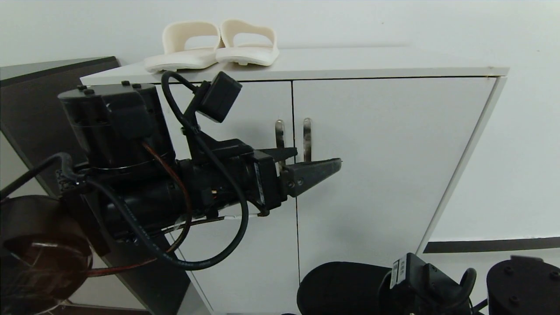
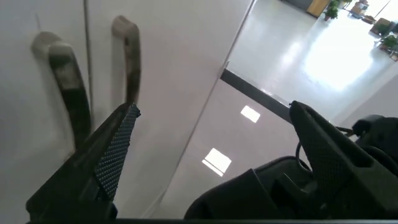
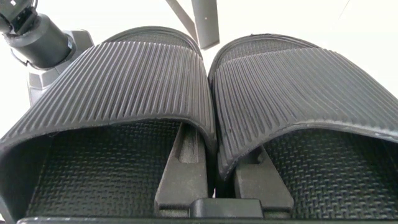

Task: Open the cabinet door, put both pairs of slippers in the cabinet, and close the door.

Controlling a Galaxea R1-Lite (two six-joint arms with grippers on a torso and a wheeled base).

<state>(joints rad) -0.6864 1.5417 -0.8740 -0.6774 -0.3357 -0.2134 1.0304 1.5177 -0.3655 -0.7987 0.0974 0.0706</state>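
With the doors [image 1: 393, 153] shut, the left tool [image 1: 308, 162], fingers [image 1: 315, 171] spread wide, sits mid-frame at the handles [image 1: 307, 138], apparently to pull one open; the right tool [image 3: 219, 158] pinches the black pair [image 3: 124, 81] by its adjoining walls, carrying both; the white pair [image 1: 214, 46] lies on the cabinet top [image 1: 372, 61], upper left.

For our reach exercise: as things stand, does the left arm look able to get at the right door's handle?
Probably yes. The left gripper is open, level with the lower end of the right door's handle and close in front of it. Nothing lies between them, and the closed cabinet door leaves the handle exposed.
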